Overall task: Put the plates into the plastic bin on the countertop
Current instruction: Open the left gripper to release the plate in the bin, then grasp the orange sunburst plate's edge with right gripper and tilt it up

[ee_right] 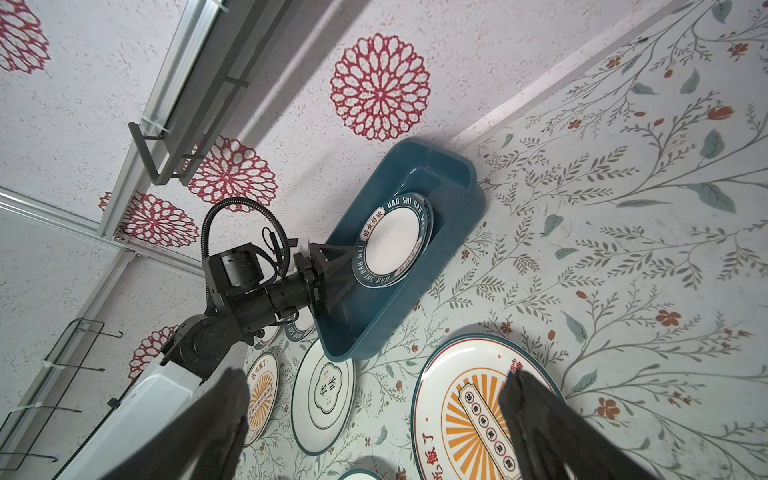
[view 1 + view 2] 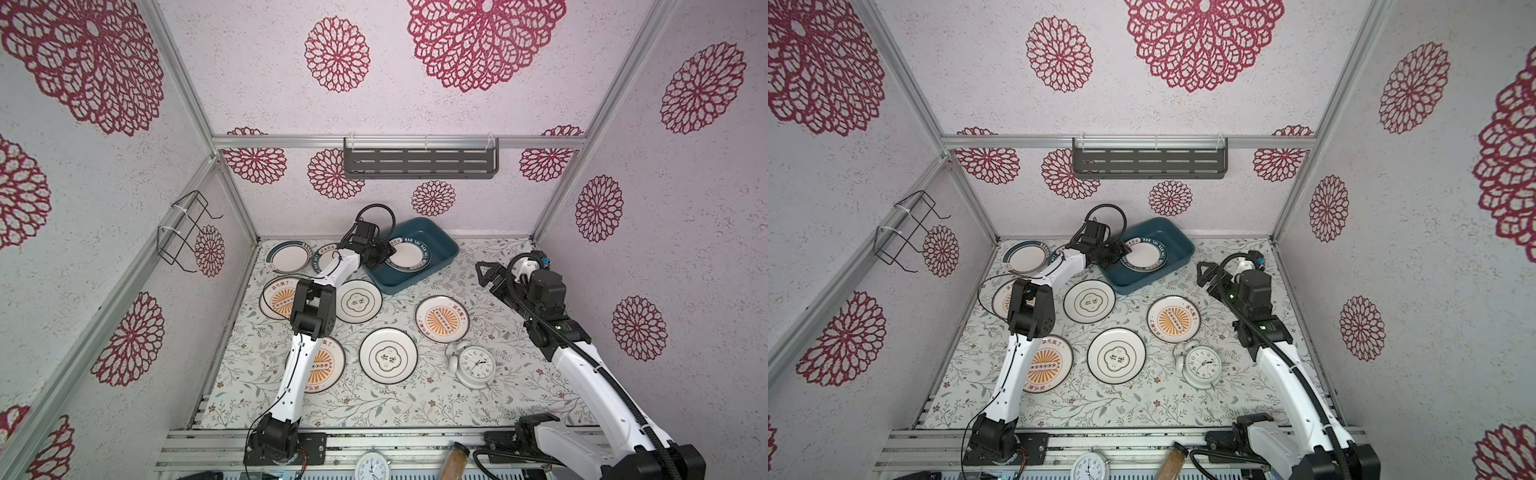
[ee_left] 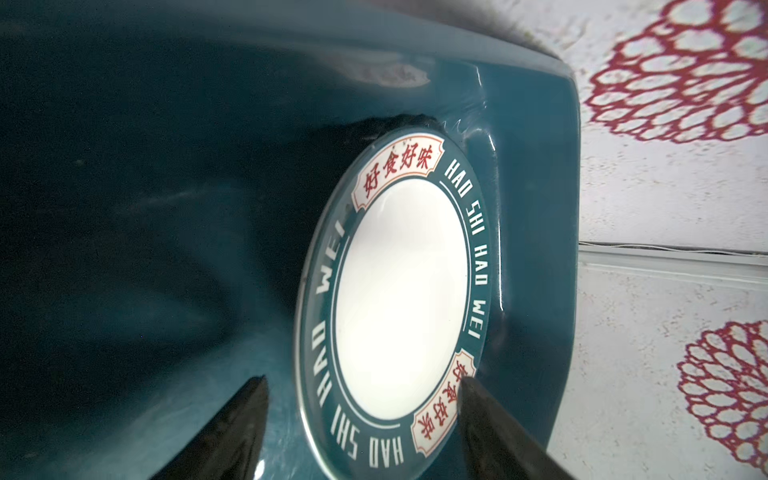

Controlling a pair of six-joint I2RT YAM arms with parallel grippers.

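Note:
The dark teal plastic bin [image 2: 436,243] [image 2: 1177,245] sits at the back of the countertop [image 2: 415,399]. One plate [image 2: 405,254] [image 3: 399,291] [image 1: 392,239] with a teal lettered rim rests inside it. My left gripper [image 2: 384,254] [image 3: 363,380] is open at that plate's near rim, its fingers spread wide on either side without clamping. Several more plates lie on the countertop, among them a sunburst one [image 2: 441,319] [image 1: 478,415] and a quatrefoil one [image 2: 388,355]. To the right of the bin my right gripper [image 2: 482,275] [image 1: 374,374] hovers open and empty.
A white alarm clock [image 2: 473,365] stands at the front right, close to the sunburst plate. A grey slotted shelf [image 2: 419,162] hangs on the back wall and a wire rack [image 2: 187,232] on the left wall. A jar [image 2: 455,459] and another clock [image 2: 372,465] lie on the front rail.

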